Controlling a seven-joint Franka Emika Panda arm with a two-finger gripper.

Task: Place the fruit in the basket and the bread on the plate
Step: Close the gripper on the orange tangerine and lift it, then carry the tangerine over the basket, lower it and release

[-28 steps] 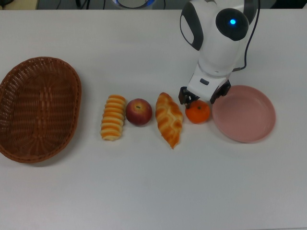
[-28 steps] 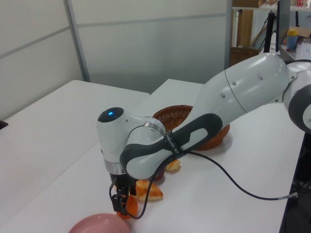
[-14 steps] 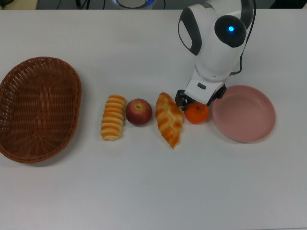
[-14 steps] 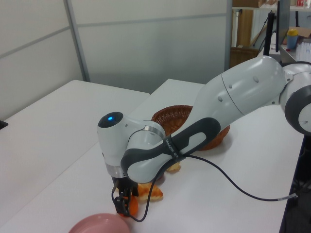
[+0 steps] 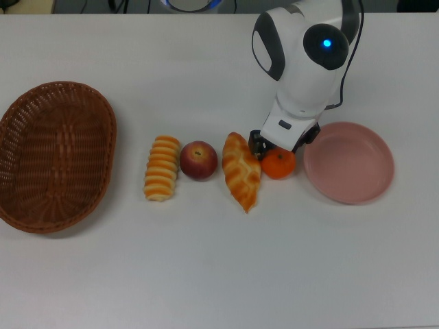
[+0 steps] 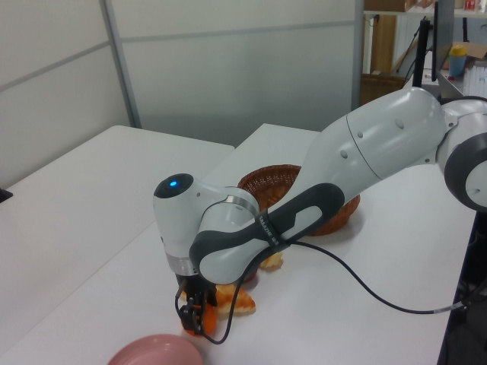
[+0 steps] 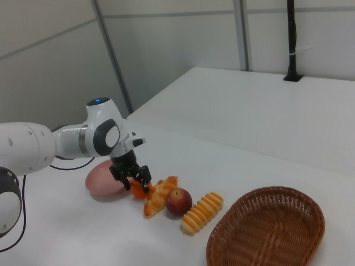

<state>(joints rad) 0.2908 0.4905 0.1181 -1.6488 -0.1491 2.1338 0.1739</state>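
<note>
The pincer [image 5: 273,152] has come lower over the last second and now straddles the tangerine [image 5: 279,165], its fingers narrowed around the fruit's top; they already press on it. My reading is that the grasp has just closed, so nothing has been sorted yet.

Taking the tangerine as landmark, in the top view: the smooth pink plate [image 5: 350,162] lies just to its right, and the glossy braided loaf [image 5: 241,171] almost touches its left. Beyond the loaf sit the round red apple [image 5: 199,160] and the ridged roll [image 5: 162,168]. The woven wicker basket [image 5: 55,156] stands well apart on the matte white worktop [image 5: 219,274].
</note>
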